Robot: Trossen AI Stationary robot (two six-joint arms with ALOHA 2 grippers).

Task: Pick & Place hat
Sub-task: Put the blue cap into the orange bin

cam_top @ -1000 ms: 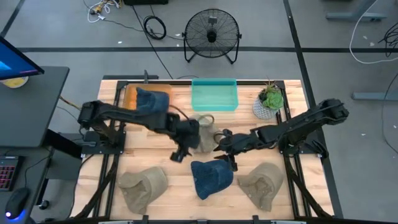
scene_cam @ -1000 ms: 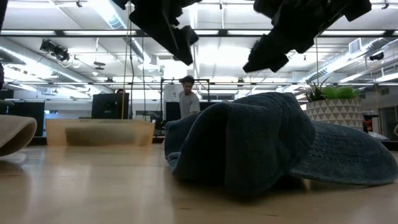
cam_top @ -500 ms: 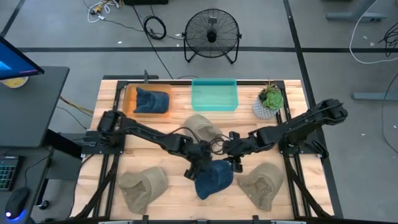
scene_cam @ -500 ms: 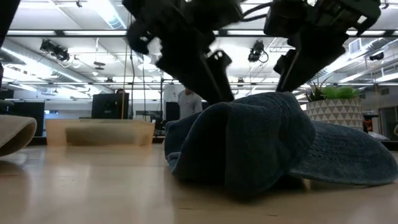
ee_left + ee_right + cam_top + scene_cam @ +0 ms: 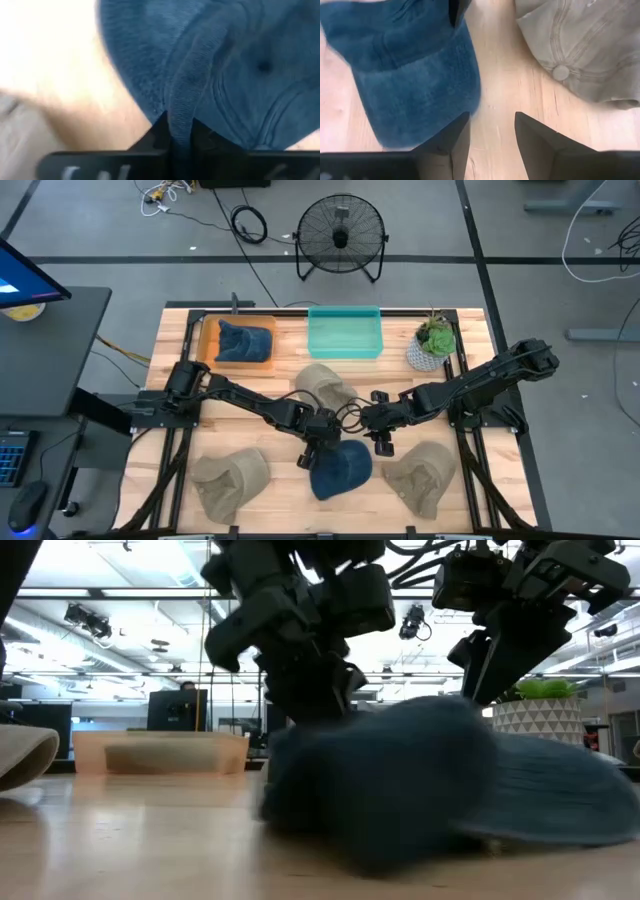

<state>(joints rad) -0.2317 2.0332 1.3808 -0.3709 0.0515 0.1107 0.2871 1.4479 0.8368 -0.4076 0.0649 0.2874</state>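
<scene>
Wooden slats of the table (image 5: 250, 435) carry several caps, and from above the blue denim cap (image 5: 340, 468) lies near the front edge between two khaki caps (image 5: 230, 480) (image 5: 420, 475), with a third khaki cap (image 5: 322, 385) behind it, an orange bin (image 5: 208, 340) holding another blue cap (image 5: 245, 340), a teal bin (image 5: 345, 335) and a potted plant (image 5: 433, 340). From that height the left gripper (image 5: 318, 448) only seems to touch the denim cap's back-left edge; the left wrist view alone shows its fingers (image 5: 160, 135) clamped together on a raised fold of the denim, the crown spreading away beyond the fingertips. The right gripper (image 5: 380, 440) hovers just behind the cap's right side; its wrist view shows the fingers (image 5: 455, 137) apart with bare wood between them, the denim brim beside one finger and a khaki crown with its top button beyond the other. At table height the denim cap (image 5: 420, 785) is blurred, its long axis running across the frame, the flat brim stretching toward the plant pot (image 5: 535, 720). Both grippers hang over its crown.
</scene>
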